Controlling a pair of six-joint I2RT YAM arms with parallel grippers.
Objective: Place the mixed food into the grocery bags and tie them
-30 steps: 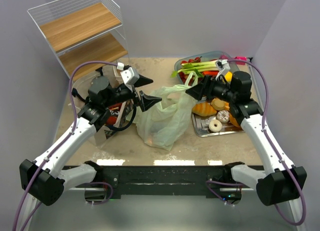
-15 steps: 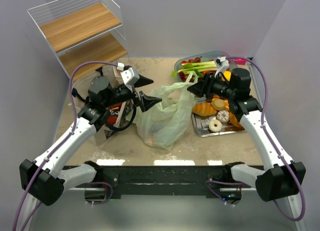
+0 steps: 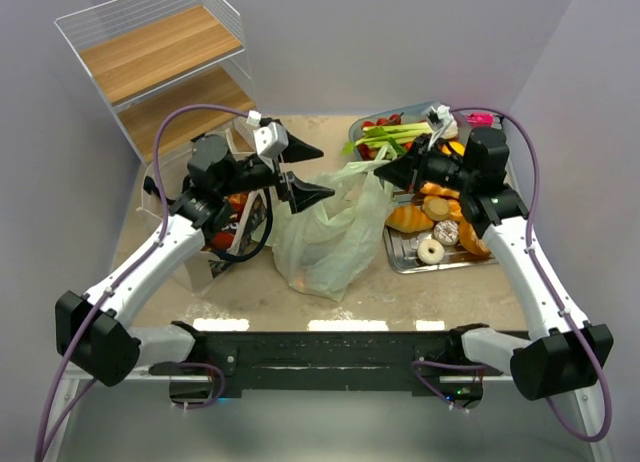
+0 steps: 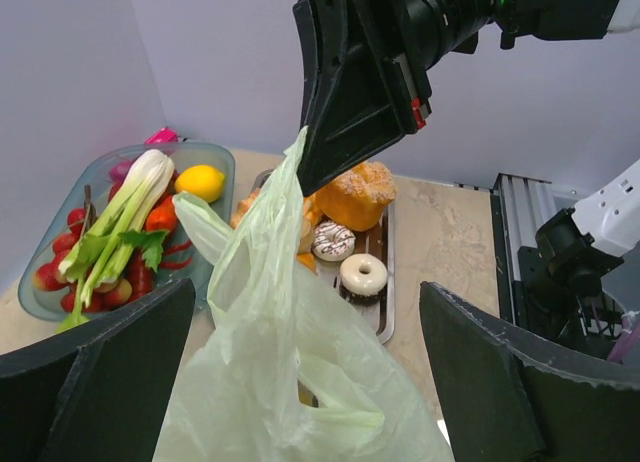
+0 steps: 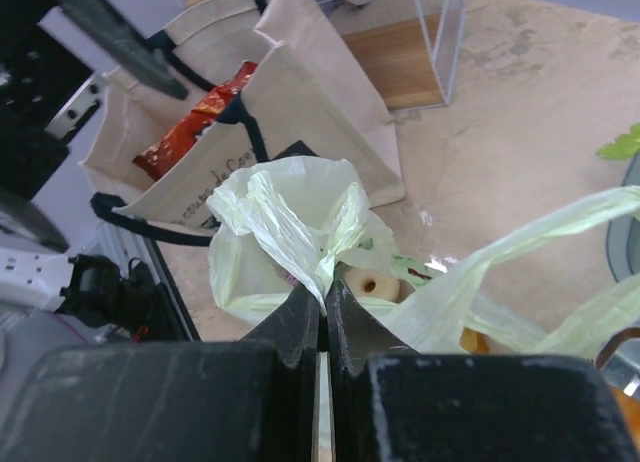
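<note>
Two bags: a thin pale-green plastic bag (image 3: 325,237) stands at the table's centre, and a beige canvas tote with black handles (image 5: 250,132) sits at its 9 o'clock, mouth open
Right gripper (image 3: 390,174): jaws pressed together on one handle of the green bag at the bag's 1 o'clock, holding that handle lifted and taut
Left gripper (image 3: 322,170): jaws wide apart with nothing between them, hovering at the bag's 11 o'clock and facing the bag's top
Free handle (image 4: 205,222): the bag's second loop droops loose, gripped by neither arm
Already packed: a shiny red snack packet (image 5: 185,132) lies inside the tote; a ring-shaped doughnut (image 5: 375,282) and something orange show through the green bag's mouth
Not yet packed: a shallow metal tray (image 3: 400,262) at 3 o'clock carries iced doughnuts (image 4: 362,274) and a golden bread loaf (image 4: 362,194); a clear oval dish (image 4: 215,154) at 1 o'clock holds a green-and-white leek (image 4: 125,197), a yellow lemon (image 4: 202,182) and red strawberries (image 4: 50,277)
Knots: none on either bag
Progress: roughly early to middle, by my reading; both bags hold a little, most of the food sits outside them, and the tying of both is left to do
</note>
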